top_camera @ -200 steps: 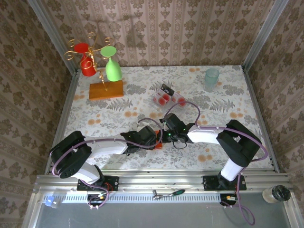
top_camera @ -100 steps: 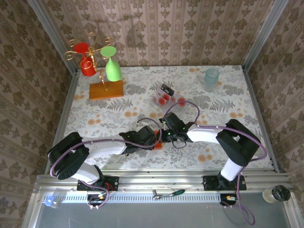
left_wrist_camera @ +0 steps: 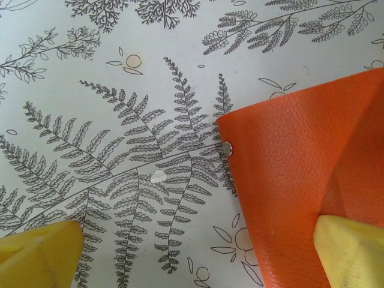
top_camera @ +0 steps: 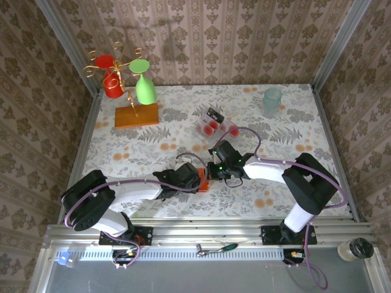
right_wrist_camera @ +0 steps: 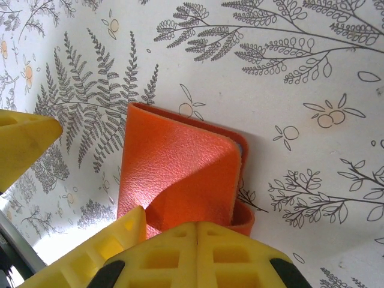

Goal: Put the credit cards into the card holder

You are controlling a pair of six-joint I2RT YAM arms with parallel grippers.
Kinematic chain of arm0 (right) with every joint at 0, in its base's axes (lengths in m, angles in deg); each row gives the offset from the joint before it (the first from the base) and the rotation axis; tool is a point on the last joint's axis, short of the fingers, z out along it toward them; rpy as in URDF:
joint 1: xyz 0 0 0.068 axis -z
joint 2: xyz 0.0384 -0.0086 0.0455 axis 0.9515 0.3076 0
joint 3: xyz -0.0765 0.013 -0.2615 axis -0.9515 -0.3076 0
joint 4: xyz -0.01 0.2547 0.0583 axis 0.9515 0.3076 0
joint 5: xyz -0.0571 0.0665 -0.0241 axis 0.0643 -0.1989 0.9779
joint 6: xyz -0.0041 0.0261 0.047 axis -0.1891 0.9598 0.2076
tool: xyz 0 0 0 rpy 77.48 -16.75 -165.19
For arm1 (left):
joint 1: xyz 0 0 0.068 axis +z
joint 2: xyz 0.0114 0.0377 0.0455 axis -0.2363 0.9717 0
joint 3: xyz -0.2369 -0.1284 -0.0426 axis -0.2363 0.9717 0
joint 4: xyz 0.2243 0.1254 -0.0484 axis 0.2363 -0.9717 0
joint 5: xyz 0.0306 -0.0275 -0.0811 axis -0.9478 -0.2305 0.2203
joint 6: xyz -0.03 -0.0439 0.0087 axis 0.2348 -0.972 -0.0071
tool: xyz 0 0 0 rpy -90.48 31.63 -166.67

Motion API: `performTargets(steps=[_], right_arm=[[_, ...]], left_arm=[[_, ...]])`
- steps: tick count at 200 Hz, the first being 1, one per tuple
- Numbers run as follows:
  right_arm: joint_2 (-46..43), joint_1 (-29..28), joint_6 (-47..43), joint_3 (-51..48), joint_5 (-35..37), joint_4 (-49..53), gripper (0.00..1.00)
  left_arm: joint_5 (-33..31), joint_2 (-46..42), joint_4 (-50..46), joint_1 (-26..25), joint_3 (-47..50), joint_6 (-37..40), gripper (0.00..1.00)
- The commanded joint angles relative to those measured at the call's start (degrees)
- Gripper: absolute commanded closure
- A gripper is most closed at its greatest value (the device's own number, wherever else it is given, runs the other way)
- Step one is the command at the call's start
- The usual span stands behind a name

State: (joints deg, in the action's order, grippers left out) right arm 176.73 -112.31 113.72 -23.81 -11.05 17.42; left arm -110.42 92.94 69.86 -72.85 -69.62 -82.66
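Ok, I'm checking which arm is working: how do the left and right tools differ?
The left tool is wide open; the right tool is shut. The left tool has one finger over the orange card holder and the other over the table; the right tool has its closed fingers meeting at the holder's edge. Both have yellow fingers and are at the holder.

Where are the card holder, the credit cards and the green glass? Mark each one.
card holder [right_wrist_camera: 180,171]: right wrist view, on its orange cover.
credit cards [top_camera: 211,127]: top view, on a red blotch.
green glass [top_camera: 145,90]: top view, on its bowl.
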Motion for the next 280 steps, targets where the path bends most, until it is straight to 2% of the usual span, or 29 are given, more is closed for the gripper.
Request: performTargets(steps=[1,176,280], right_arm=[[0.0,0.1,0.5,1.7,-1.0,1.5,1.00],[5.3,-1.7,0.9,0.9,-1.3,-1.4,1.00],[2.5,-3.5,0.1,-12.0,5.9,-10.0,1.00]], left_arm=[[0.8,1.3,-1.6,-0.2,1.5,0.2,0.00],[1.0,1.9,-1.3,-0.4,1.4,-0.1,0.00],[1.1,2.3,-1.2,-0.6,1.4,-0.5,0.00]])
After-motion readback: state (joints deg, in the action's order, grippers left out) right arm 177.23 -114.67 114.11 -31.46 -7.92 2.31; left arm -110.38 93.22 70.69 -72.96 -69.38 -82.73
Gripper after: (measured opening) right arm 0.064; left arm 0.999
